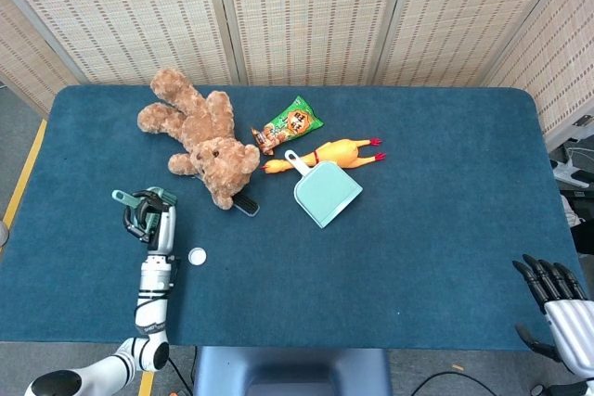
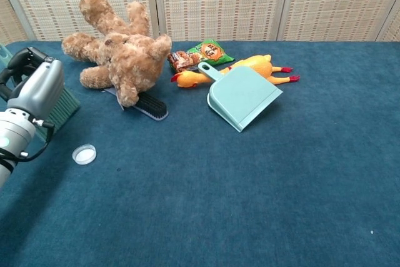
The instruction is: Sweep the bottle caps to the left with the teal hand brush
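My left hand (image 1: pixel 150 224) (image 2: pixel 32 89) grips the teal hand brush (image 2: pixel 62 107) at the table's front left. The brush handle (image 1: pixel 122 197) sticks out to the upper left of the hand, and its bristles show just right of the hand in the chest view. One white bottle cap (image 1: pixel 197 255) (image 2: pixel 84 154) lies on the blue cloth, just right of and nearer than the brush. My right hand (image 1: pixel 557 299) hangs off the table's front right corner, fingers apart and empty.
A brown teddy bear (image 1: pixel 200 132) lies at the back left, with a dark brush (image 2: pixel 149 107) poking out under it. A teal dustpan (image 1: pixel 325 190), a rubber chicken (image 1: pixel 334 152) and a green snack bag (image 1: pixel 292 123) lie mid-table.
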Action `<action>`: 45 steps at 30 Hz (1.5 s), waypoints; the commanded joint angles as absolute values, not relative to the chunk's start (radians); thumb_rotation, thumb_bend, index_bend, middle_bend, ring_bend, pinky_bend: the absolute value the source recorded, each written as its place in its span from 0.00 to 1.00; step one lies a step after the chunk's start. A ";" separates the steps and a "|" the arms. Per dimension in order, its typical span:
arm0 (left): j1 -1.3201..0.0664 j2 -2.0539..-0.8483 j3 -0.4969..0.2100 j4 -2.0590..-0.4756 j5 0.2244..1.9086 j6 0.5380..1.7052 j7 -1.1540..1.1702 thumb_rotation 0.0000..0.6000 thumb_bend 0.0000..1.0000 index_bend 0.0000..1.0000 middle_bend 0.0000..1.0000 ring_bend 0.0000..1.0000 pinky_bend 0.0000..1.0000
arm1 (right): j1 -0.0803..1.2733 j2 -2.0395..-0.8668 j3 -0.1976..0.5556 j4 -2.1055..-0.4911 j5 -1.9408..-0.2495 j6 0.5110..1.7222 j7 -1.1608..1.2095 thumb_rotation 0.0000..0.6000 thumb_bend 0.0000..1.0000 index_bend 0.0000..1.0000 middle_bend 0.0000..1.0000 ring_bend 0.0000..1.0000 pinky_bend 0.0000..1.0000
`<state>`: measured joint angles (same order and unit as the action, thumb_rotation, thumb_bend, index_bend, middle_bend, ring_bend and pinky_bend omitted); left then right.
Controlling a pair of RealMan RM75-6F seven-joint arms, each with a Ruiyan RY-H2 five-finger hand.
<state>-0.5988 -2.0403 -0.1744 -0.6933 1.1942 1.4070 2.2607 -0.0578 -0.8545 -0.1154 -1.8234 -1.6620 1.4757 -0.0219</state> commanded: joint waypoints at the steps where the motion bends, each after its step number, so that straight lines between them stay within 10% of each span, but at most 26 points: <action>1: -0.602 -2.049 -0.192 -0.611 1.173 1.394 2.216 1.00 0.53 0.88 0.99 0.81 0.83 | -0.059 -0.855 -0.116 -1.825 -1.663 1.478 -0.026 1.00 0.20 0.00 0.00 0.00 0.00; 9: -0.620 -2.035 -0.228 -0.619 1.173 1.453 2.142 1.00 0.53 0.88 0.99 0.81 0.83 | -0.059 -0.859 -0.117 -1.829 -1.665 1.474 -0.039 1.00 0.20 0.00 0.00 0.00 0.00; 31: -0.531 -1.806 0.032 -1.724 1.363 1.693 2.542 1.00 0.53 0.88 0.99 0.81 0.83 | -0.063 -0.841 -0.141 -1.817 -1.732 1.496 0.007 1.00 0.20 0.00 0.00 0.00 0.00; 45: -0.477 -1.935 0.097 -1.642 1.372 1.615 2.552 1.00 0.53 0.88 0.99 0.81 0.83 | -0.073 -0.830 -0.147 -1.802 -1.760 1.531 0.045 1.00 0.20 0.00 0.00 0.00 0.00</action>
<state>-0.4839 -1.9235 0.1011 -1.6577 1.3793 1.6262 2.5622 -0.0730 -0.8304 -0.1470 -1.8019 -1.7597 1.5314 0.0443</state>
